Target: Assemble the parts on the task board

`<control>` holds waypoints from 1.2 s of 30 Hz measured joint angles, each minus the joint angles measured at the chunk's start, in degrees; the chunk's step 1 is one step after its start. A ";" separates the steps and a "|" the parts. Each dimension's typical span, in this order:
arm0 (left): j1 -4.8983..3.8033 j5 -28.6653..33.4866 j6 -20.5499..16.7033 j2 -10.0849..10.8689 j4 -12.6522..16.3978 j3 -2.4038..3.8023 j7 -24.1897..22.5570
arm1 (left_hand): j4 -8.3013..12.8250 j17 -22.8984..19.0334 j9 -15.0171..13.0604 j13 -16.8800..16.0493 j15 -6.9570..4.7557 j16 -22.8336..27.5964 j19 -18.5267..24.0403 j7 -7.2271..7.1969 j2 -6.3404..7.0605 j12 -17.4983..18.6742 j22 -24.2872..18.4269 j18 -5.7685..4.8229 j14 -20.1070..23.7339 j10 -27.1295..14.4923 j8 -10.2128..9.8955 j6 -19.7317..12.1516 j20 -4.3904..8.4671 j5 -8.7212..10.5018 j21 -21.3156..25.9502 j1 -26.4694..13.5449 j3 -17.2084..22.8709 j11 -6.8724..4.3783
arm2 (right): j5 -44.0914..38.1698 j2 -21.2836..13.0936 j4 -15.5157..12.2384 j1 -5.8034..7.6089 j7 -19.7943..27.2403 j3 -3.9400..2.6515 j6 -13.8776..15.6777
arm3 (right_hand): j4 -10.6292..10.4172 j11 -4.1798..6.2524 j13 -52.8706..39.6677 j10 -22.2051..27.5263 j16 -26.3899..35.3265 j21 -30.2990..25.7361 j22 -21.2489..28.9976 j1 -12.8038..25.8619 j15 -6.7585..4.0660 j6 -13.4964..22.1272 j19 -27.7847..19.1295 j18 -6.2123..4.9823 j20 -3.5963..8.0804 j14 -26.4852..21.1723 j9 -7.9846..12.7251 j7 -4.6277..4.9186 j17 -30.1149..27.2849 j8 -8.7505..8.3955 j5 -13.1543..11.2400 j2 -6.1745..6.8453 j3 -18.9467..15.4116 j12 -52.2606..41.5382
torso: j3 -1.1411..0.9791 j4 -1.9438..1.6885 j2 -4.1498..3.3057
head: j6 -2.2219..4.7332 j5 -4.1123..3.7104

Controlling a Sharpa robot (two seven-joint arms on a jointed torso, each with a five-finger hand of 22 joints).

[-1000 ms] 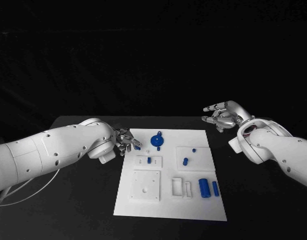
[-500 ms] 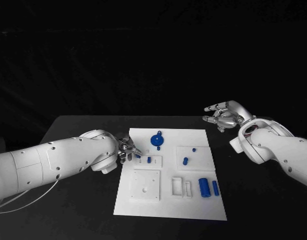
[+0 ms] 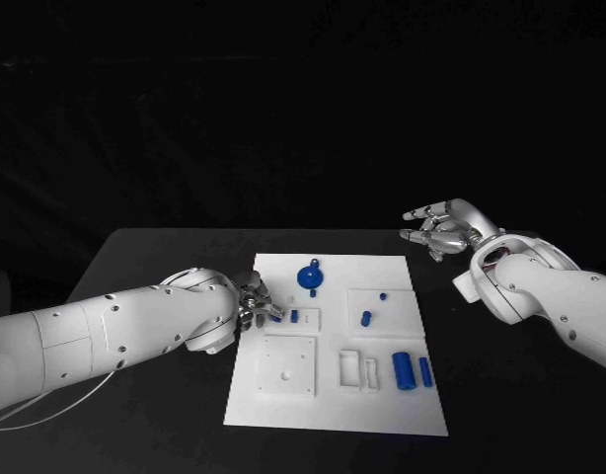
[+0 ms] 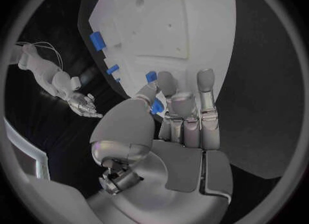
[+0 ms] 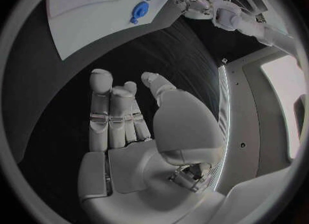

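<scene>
Head view: two hands (image 3: 260,303) (image 3: 440,229), one task board (image 3: 340,405).

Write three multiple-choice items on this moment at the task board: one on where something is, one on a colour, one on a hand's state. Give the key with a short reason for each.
1. Where is the right hand?
A. Over the black table, off the board's far right corner
B. Pressed flat on the middle of the board
C. Under the left arm

2. What colour are the small parts on the task board?
A. Red
B. Blue
C. Yellow

3. What is the left hand doing?
A. Lying open, away from the board
B. Pinching a small blue part at the board's left edge
C. Gripping the round blue part

Key: 1 A, the head view shows it raised beside the board, holding nothing. 2 B, every piece on the white plate is blue. 3 B, the left wrist view shows a blue piece between thumb and finger.
</scene>
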State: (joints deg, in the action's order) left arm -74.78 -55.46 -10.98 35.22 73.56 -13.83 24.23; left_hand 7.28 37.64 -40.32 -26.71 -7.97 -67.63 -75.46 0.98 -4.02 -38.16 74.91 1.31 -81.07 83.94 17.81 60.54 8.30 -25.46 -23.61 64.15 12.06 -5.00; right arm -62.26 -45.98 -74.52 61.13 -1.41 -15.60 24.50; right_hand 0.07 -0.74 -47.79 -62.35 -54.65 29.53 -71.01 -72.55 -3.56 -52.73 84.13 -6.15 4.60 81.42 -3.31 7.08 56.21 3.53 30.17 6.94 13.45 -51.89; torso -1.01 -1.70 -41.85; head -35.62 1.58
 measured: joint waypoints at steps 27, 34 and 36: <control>0.43 -4.26 0.00 -0.76 -1.32 0.12 -0.43 | 0.04 0.11 -3.63 0.05 0.01 0.23 0.00 0.09 -0.08 0.00 0.03 0.00 0.00 0.00 -0.02 0.09 0.00 0.03 0.00 0.08 0.03 0.02 | 0.24 -0.02 0.01 -0.03 0.06 0.00 0.01 | -0.39 0.00 -0.05 0.00 0.00 0.00 -0.01 0.00 -0.24 -0.24 0.00 0.00 0.00 0.24 0.00 -0.24 0.04 0.00 0.00 0.00 0.08 -0.23 | 0.01 0.00 -0.01 | -0.07 -0.10; 0.44 -4.75 0.04 -0.75 -1.21 0.13 -0.47 | 0.04 0.24 -3.66 0.10 0.21 0.23 -0.21 0.09 -0.08 0.00 0.02 0.00 -0.20 0.01 -0.20 0.09 0.21 0.23 0.00 0.08 0.02 0.02 | 0.26 0.01 0.05 -0.08 0.06 0.00 0.00 | -0.39 0.00 -0.04 0.00 0.00 0.00 -0.01 0.00 -0.24 -0.24 0.00 0.00 0.00 0.24 0.00 -0.24 0.04 0.00 0.00 0.00 0.08 -0.23 | -0.01 -0.02 -0.02 | -0.27 -0.07; 0.44 -4.85 0.10 -0.75 -1.19 0.14 -0.47 | 0.04 0.24 -3.70 0.10 0.21 0.23 -0.21 0.09 -0.08 0.00 0.02 0.00 -0.20 0.01 -0.24 0.09 0.21 0.24 0.01 0.08 0.02 0.02 | 0.27 0.02 0.06 -0.10 0.06 0.00 0.00 | -0.39 0.00 -0.05 0.00 0.00 0.00 -0.01 0.00 -0.24 -0.24 0.00 0.00 0.00 0.24 0.00 -0.24 0.04 0.00 0.00 0.00 0.08 -0.23 | -0.01 -0.03 -0.02 | -0.31 -0.06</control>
State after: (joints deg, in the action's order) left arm -74.34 -60.30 -10.89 34.47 72.37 -13.68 23.76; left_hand 7.32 37.88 -44.02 -26.61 -7.76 -67.40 -75.66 1.07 -4.10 -38.16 74.93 1.31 -81.26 83.95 17.57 60.63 8.51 -25.22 -23.61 64.24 12.09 -4.98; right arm -61.99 -45.96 -74.46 61.03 -1.35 -15.60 24.50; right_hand -0.32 -0.74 -47.83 -62.36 -54.65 29.53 -71.02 -72.55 -3.80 -52.97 84.14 -6.15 4.60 81.66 -3.31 6.84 56.25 3.53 30.17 6.94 13.54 -52.12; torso -1.02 -1.74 -41.86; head -35.94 1.52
